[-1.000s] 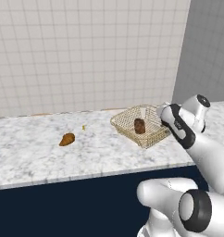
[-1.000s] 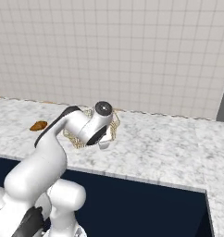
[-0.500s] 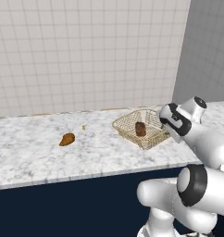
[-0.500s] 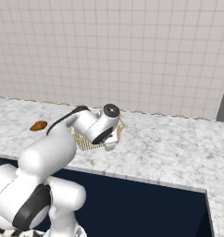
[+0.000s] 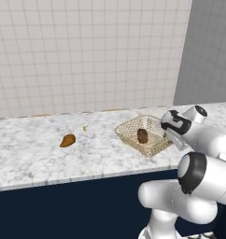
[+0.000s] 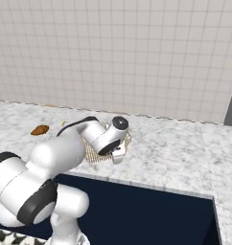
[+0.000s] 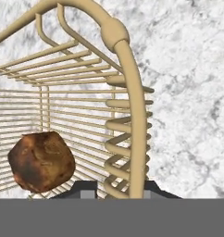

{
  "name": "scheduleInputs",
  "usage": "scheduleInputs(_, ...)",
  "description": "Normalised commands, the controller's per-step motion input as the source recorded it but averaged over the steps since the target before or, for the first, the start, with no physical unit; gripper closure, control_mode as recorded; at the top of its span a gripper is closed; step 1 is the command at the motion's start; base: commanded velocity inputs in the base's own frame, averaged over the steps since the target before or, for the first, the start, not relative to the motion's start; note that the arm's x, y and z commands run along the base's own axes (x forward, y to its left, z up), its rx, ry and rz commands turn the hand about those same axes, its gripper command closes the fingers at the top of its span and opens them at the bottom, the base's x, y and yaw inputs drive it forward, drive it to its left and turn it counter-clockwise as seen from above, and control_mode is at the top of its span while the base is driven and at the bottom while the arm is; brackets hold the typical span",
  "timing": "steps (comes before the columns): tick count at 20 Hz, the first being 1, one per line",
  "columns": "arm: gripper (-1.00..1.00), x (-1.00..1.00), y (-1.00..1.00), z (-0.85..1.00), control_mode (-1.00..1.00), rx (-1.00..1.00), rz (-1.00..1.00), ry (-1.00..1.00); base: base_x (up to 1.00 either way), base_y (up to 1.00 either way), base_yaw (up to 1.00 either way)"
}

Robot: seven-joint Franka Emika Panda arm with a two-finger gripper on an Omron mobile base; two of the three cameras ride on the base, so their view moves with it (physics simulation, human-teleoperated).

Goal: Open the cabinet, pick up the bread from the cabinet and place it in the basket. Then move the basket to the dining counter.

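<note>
Basket (image 5: 154, 140): on the marble counter (image 5: 35, 154), bread (image 7: 41, 161) inside.
Feel: light, stiff wire; bread may roll.
Hold spot: thick rim.
Gripper (image 6: 116, 154): nipped narrow on basket rim.

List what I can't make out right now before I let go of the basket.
- Claw tips: in the hand view, cut off at the bottom, so the jaw gap on the basket rim is unclear.
- Basket far side: in the right base view, mostly hidden behind the arm.
- Yellow speck beside the pastry: too small in the left base view.
</note>
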Motion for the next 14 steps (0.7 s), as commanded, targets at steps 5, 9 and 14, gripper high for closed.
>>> scheduleInputs(5, 1.00, 0.20, -0.06, -0.34, -1.00, 0.00, 0.00, 0.04, 0.00, 0.00, 0.00)
scheduleInputs(9, -1.00, 0.33, 0.11, -0.13, -1.00, 0.00, 0.00, -0.08, 0.00, 0.00, 0.00)
scheduleInputs(14, -1.00, 0.08, 0.26, 0.12, -1.00, 0.01, 0.00, -0.18, 0.00, 0.00, 0.00)
